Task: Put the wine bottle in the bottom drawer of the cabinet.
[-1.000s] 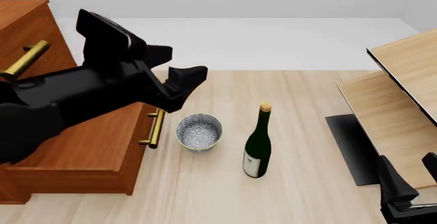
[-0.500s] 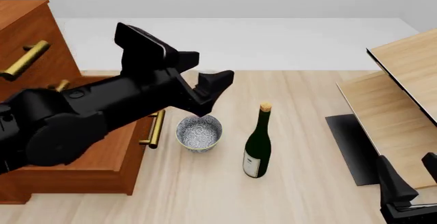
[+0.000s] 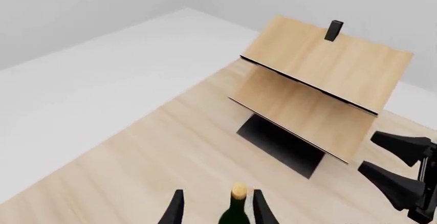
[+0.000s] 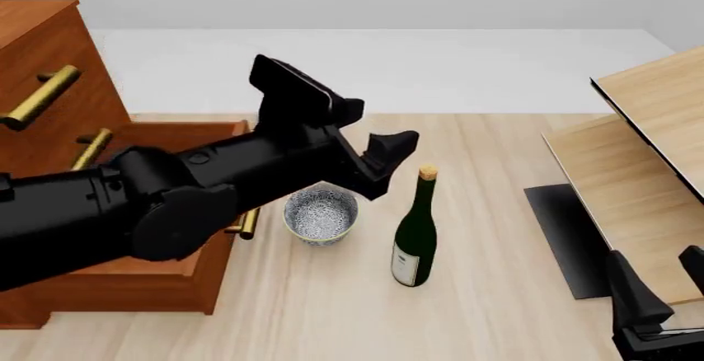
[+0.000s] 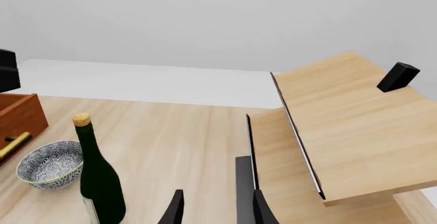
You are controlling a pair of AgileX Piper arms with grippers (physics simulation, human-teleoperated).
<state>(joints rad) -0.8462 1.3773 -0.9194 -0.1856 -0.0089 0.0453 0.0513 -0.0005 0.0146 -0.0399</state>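
The wine bottle (image 4: 415, 233) stands upright on the table, dark green with a tan cork and a white label. My left gripper (image 4: 380, 126) hovers open just left of and above its cork, not touching it. Seen from the left wrist, the bottle (image 3: 236, 211) and its cork line up between the open fingers (image 3: 174, 209). The bottom drawer (image 4: 165, 274) of the reddish-brown cabinet (image 4: 44, 48) is pulled out, and my left arm hides most of its inside. My right gripper (image 4: 665, 283) rests open at the near right, far from the bottle (image 5: 99, 183).
A speckled bowl (image 4: 320, 213) sits between the drawer's front and the bottle, close to both. Light tan wooden furniture (image 4: 649, 122) with a dark base fills the right side. Brass handles (image 4: 44, 93) stick out from the upper drawer fronts.
My left arm has swung right, from above the open drawer to beside the bottle's top. Its gripper stays open. The bottle, bowl and right arm have not moved.
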